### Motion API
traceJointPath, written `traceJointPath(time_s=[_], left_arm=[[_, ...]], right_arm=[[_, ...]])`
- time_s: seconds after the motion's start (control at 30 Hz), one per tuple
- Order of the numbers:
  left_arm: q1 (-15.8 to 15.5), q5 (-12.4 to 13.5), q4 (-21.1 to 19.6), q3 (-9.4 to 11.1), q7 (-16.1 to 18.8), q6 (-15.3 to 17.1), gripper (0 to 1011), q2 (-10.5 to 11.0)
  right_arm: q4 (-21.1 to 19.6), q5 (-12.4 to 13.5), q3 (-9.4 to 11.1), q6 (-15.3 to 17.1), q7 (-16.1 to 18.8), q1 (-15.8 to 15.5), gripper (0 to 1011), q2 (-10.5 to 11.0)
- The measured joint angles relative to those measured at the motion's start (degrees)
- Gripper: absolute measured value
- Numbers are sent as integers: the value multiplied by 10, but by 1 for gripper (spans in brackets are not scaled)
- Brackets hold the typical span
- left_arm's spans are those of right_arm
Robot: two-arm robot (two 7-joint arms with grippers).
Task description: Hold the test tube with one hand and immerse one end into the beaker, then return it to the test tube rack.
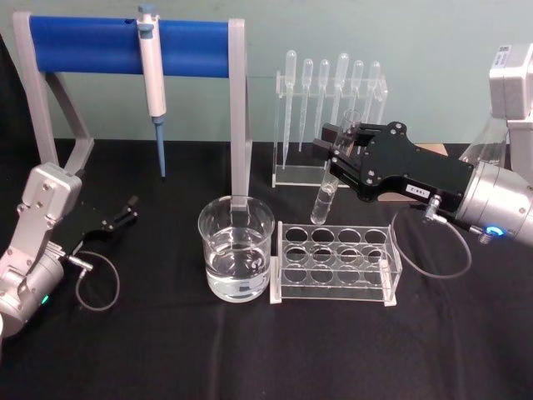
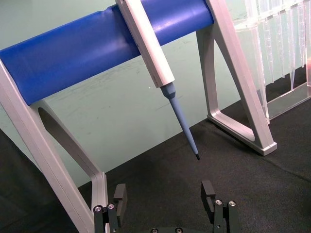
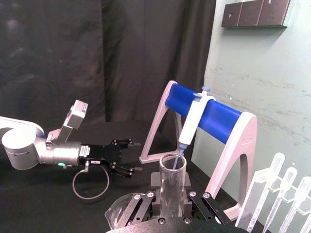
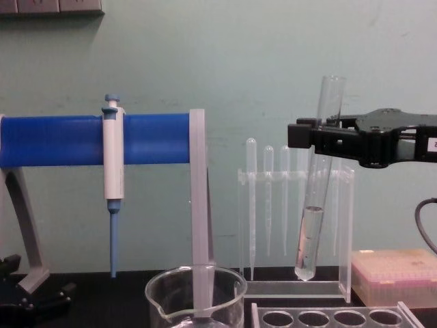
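Right tool [image 1: 335, 148] reaches in from right, raised above table [image 1: 166, 350], clamped on upper part of test tube [image 1: 323, 200]. Tube slightly tilted, mouth up, clear liquid in lower part. Rounded bottom hangs in air over back edge of rack [image 1: 329, 287], not touching it. Beaker [image 1: 218, 250], part-filled with clear liquid, stands just left of rack, apart from tube. Left tool [image 1: 125, 210] low at far left, fingers [image 2: 120, 194] wide apart, holding nothing.

You're looking at a lab bench: a pipettor [image 1: 151, 75] hangs on a blue stand [image 1: 83, 37], with pipettes [image 1: 325, 79], a beaker [image 1: 218, 250] and a tube rack [image 1: 333, 289].
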Motion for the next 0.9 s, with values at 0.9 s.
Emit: traceJointPath(time_s=[0.9], left_arm=[[0, 0, 0, 0, 0, 0, 1000, 0]], right_arm=[[64, -18, -84, 6, 12, 116, 226, -95]])
